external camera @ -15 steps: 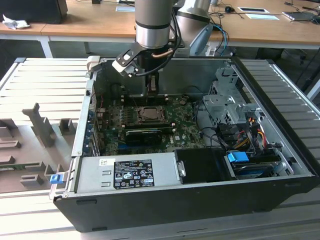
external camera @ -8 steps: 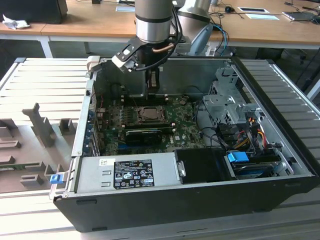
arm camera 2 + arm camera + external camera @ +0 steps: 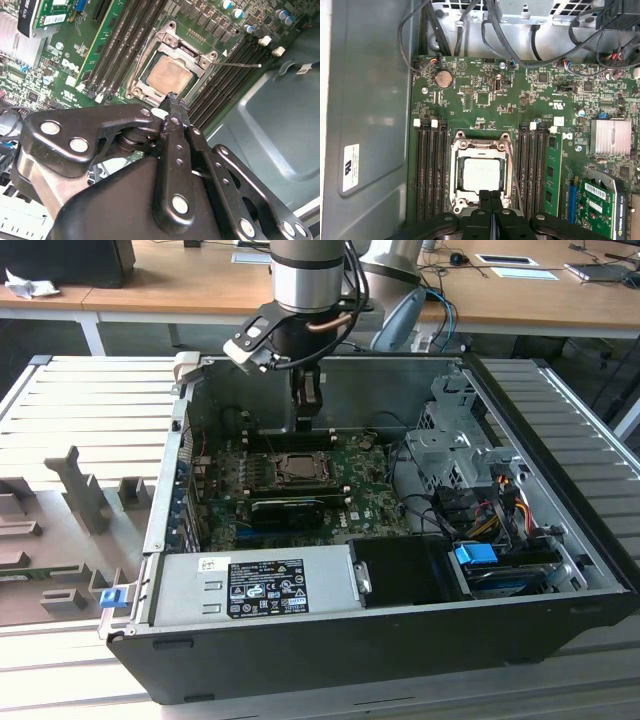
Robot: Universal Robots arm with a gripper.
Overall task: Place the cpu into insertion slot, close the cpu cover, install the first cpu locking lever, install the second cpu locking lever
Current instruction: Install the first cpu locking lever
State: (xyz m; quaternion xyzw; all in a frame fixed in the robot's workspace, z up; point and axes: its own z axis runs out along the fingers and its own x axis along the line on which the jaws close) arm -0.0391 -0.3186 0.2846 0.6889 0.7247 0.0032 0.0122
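Mid-frame in the exterior view the cpu (image 3: pixel 298 468) sits in the insertion slot (image 3: pixel 457 204) under the lowered cpu cover (image 3: pixel 480 146), the empty gripper (image 3: pixel 490 192) pinched shut just above; the thin locking lever (image 3: pixel 240 64) seemingly needs a careful hooking press.

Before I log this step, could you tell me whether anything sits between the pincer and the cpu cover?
Nothing visible does: the shut pincer hangs just over one edge of the cpu cover, with nothing between them.

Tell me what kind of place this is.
Probably a robotics lab or test workshop: an open computer case sits on a slatted metal table, wooden desks with office clutter stand behind, and the gripper hangs over the cpu on the motherboard.
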